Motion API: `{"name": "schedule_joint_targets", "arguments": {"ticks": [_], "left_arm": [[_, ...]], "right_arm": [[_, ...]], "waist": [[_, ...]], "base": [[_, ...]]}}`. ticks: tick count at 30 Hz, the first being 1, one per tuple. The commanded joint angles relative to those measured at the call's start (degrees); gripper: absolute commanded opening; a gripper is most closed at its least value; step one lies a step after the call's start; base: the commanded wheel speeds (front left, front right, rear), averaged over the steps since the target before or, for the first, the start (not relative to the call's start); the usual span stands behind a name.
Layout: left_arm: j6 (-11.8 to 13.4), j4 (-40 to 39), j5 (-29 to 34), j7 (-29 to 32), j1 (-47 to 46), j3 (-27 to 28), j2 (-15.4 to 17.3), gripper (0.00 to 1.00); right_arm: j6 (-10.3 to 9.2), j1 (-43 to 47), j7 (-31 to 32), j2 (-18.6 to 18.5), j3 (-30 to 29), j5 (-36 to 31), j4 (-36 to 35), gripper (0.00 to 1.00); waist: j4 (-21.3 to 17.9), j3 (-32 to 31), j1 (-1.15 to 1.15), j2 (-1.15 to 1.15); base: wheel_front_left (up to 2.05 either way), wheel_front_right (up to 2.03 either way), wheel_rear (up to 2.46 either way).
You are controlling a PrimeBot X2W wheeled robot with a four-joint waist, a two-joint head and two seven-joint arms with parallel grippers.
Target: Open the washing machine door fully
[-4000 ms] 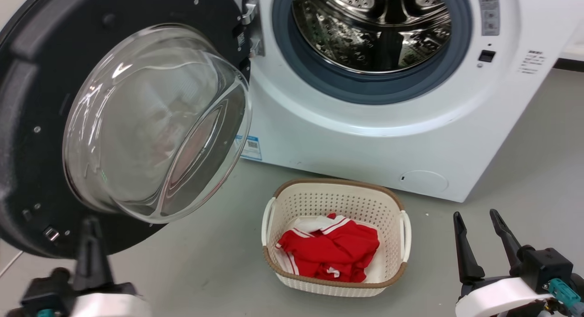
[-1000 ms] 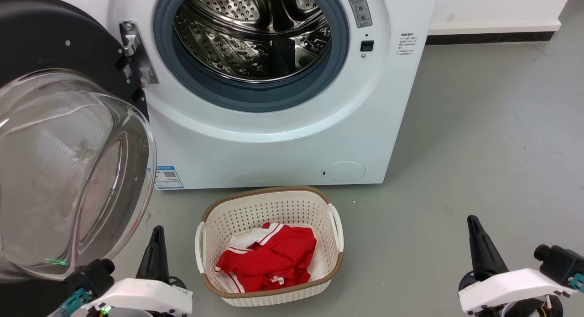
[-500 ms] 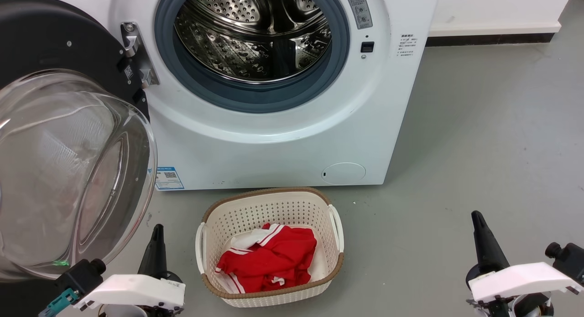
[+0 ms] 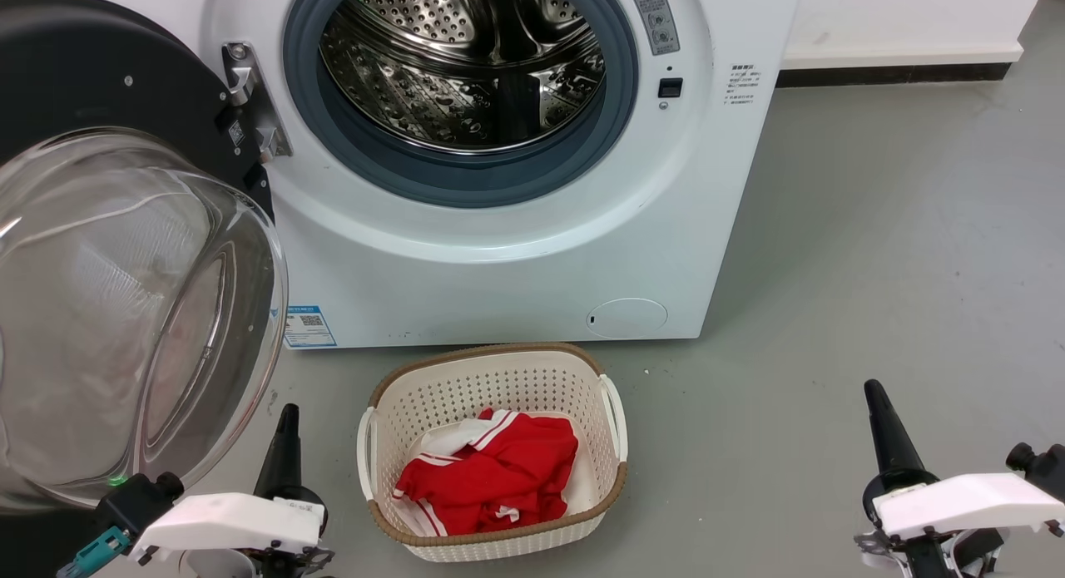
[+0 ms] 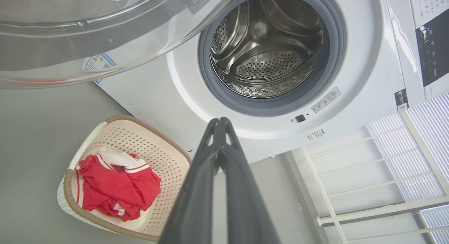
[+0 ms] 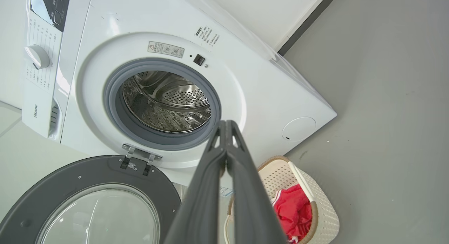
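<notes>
washing machine door [image 4: 83, 62]: wide open | left end effector [image 5: 220, 122]: closed, holds nothing | right end effector [image 6: 226, 124]: closed, holds nothing

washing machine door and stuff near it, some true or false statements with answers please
1. The washing machine door is swung open on its hinge. True.
2. A red garment lies in the drum. False: the drum looks empty; the red garment lies in the basket.
3. The left gripper is shut on nothing. True.
4. The right gripper grips the door's rim. False: the right gripper is shut, apart from the door.
5. The basket stands on the floor before the washing machine. True.
</notes>
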Motion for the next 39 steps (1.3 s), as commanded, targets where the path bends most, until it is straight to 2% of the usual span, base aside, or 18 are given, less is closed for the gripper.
{"name": "schedule_joint_targets", "arguments": {"ticks": [1,39], "left_arm": [[-0.6,-0.4,-1.1,0.2,-1.4,0.2,0.1,0.00],[-2.0,0.9,-22.6,5.6,-3.0,1.7,-0.1,0.00]], "right_arm": [[0.00,-1.5,0.3,-0.4,-0.2,1.2,-0.3,0.00],[-0.01,-3.1,5.1,-0.2,-2.3,23.0,1.1,0.00]], "waist": [[0.0,0.0,0.00,0.00],[0.2,-0.5,0.00,0.00]], "base": [[0.00,0.00,0.00],[0.00,0.00,0.00]]}}
